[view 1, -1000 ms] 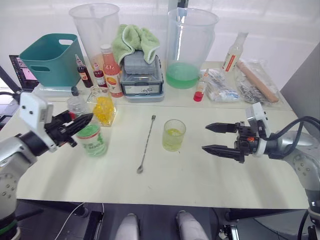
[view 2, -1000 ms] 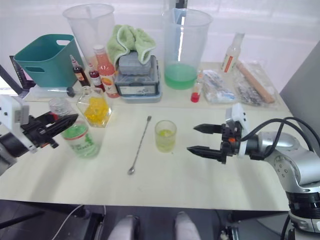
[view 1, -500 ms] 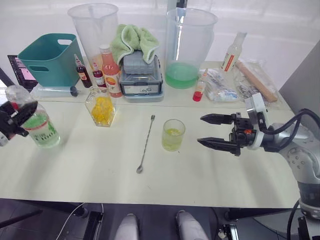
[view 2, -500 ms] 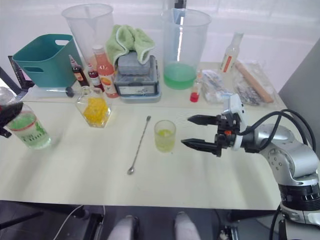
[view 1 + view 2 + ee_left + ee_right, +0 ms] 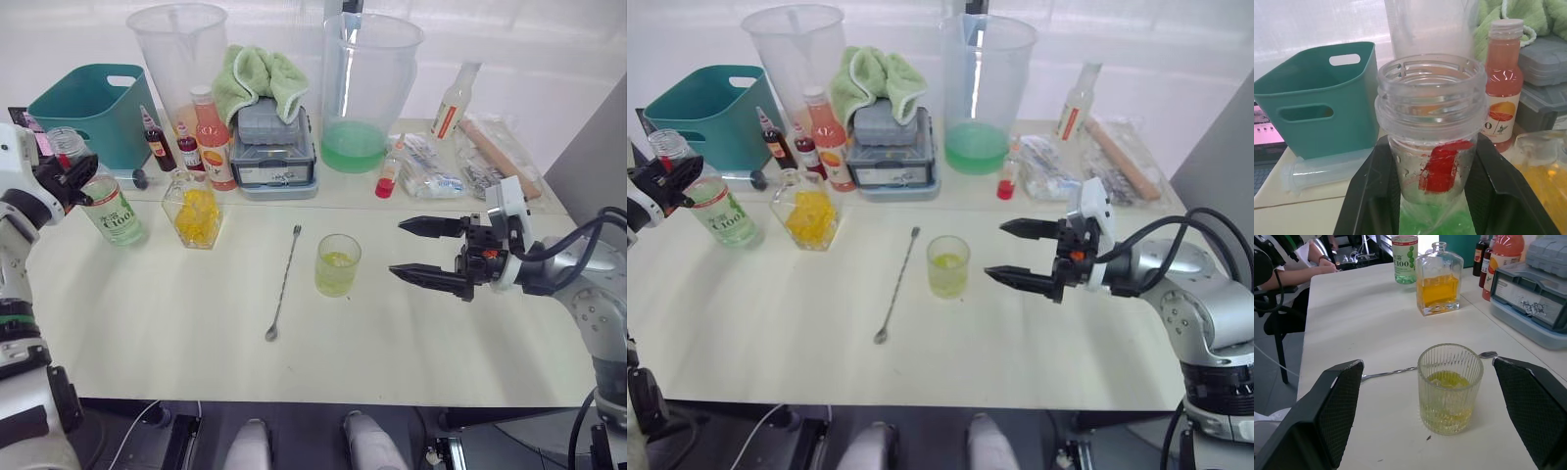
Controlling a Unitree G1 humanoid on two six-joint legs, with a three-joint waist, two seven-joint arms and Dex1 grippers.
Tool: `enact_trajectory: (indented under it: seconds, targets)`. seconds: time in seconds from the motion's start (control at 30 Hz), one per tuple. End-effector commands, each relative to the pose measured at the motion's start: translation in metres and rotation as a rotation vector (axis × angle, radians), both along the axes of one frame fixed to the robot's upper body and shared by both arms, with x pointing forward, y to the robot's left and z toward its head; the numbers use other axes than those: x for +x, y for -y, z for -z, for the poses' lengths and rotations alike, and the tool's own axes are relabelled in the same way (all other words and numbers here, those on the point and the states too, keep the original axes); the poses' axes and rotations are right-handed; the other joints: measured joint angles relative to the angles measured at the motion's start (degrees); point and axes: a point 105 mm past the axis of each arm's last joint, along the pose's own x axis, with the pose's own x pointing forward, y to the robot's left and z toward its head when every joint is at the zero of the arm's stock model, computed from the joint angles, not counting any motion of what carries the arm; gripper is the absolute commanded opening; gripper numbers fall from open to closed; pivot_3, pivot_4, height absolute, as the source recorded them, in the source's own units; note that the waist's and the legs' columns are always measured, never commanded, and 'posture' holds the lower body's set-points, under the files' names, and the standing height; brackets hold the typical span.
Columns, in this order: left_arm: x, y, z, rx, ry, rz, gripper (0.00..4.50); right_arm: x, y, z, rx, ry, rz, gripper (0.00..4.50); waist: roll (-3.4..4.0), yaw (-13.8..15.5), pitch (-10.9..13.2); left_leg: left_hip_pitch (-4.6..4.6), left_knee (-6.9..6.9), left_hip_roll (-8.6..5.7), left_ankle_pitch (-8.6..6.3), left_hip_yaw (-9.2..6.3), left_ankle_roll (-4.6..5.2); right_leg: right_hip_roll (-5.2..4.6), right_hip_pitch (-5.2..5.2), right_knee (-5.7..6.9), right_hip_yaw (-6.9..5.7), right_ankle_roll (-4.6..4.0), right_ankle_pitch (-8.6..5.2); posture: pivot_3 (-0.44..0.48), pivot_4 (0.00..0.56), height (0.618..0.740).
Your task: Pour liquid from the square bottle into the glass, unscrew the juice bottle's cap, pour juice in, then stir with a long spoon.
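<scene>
1. Pale tabletop (image 5: 176, 323) carries all the things; along its far edge stand a teal basket (image 5: 83, 108), two big clear pitchers (image 5: 370, 78) and a tall orange-pink bottle (image 5: 211, 142).
2. At the far left of the frame the left gripper (image 5: 67, 176) is pinching the juice bottle (image 5: 108, 206) at its neck. The bottle is a little tilted, and its mouth is open, with no cap on it – the left wrist view shows the bare threads (image 5: 1431, 88) between the two black fingers.
3. The square bottle (image 5: 194, 211) stands just right of the juice bottle, with yellow liquid inside.
4. The glass (image 5: 337, 265) is at the centre of the frame and holds some yellow liquid at the bottom.
5. The long spoon (image 5: 285, 284) lies flat on the tabletop between the square bottle and the glass, near the glass.
6. The right gripper (image 5: 423, 253) hovers to the right of the glass – its fingers are spread wide and hold nothing.
</scene>
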Motion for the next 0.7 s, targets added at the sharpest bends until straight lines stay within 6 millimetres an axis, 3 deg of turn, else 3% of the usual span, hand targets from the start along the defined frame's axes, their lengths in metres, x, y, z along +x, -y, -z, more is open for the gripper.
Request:
enact_trajectory:
  seconds: [0.03,0.27,0.7]
  targets:
    - [0.007,0.004,-0.03,-0.002,0.108,0.007,1.28,-0.003,0.002,-0.01,0.004,0.063,0.025,4.48,-0.01,0.05,0.0,-0.02,0.01,0.0,0.0,0.0,0.0,0.0,0.0,0.0,-0.01,0.0,0.0,0.0,0.15,0.728]
    - [0.026,0.011,-0.028,-0.026,0.084,0.034,1.28,0.001,0.002,-0.016,0.041,0.094,0.069,4.48,-0.04,0.16,0.0,-0.04,0.05,-0.03,0.01,-0.05,-0.01,0.0,0.02,-0.01,-0.04,0.04,0.02,0.0,0.15,0.728]
    - [0.031,0.014,-0.002,-0.007,0.014,0.046,1.28,0.005,0.005,-0.015,0.035,0.104,0.095,4.48,-0.04,-0.01,0.0,-0.06,0.04,-0.03,0.01,-0.06,-0.01,-0.01,0.01,0.01,-0.04,0.04,0.02,0.0,0.15,0.728]
